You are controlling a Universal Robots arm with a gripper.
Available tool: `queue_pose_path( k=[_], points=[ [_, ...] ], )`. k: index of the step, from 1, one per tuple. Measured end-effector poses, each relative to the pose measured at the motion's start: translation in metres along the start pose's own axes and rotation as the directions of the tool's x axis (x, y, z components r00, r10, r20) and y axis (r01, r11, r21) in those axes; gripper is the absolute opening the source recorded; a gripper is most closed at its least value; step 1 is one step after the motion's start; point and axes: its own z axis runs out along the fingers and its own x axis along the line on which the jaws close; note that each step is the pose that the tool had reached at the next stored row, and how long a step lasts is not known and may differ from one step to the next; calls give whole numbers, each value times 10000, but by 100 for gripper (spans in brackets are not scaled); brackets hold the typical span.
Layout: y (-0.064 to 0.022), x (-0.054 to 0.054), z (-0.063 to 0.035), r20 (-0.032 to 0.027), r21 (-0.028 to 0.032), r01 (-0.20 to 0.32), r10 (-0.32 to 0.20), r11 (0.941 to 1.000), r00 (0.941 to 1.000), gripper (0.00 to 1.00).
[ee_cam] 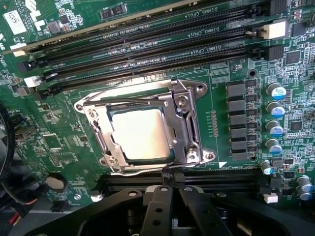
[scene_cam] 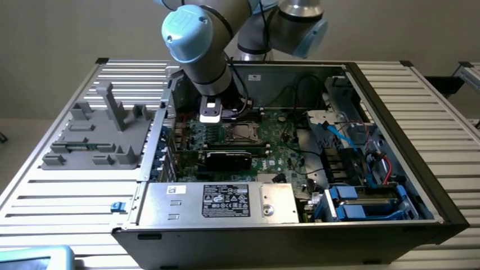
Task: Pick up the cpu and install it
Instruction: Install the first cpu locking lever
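I stood by the open computer case (scene_cam: 390,140) and saw the gripper (ee_cam: 168,173) low over the motherboard (ee_cam: 64,142), its two black fingers drawn together with nothing between them. Their tips sat at the near edge of the processor socket, touching it or just short of it; I could not tell which.

The cpu (ee_cam: 139,133) lay flat in that socket just ahead of the fingertips, its silvery top showing through the window of the metal retention frame (ee_cam: 184,123), which was folded down around it. By the look of it the chip was already placed, and what remained in doubt was the clamping. I could not tell whether the frame's lever was fully hooked.

From there, I judged the main danger was force in the wrong place. A closed gripper pressing off-line could slip off the frame's edge and scrape the board, or strike the memory slot (ee_cam: 197,179) lying right beneath the fingers. If the chip sat slightly askew, pressure on the frame might bend socket pins. The row of capacitors (ee_cam: 275,110) off to one side left little room for a sideways slide.
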Motion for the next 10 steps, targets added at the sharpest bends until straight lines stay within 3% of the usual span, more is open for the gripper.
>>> queue_pose_path(
  k=[10],
  points=[
    [-6, 38, 10, -4, -4, -12, 12, 10000, 10000, 11]
  ],
)
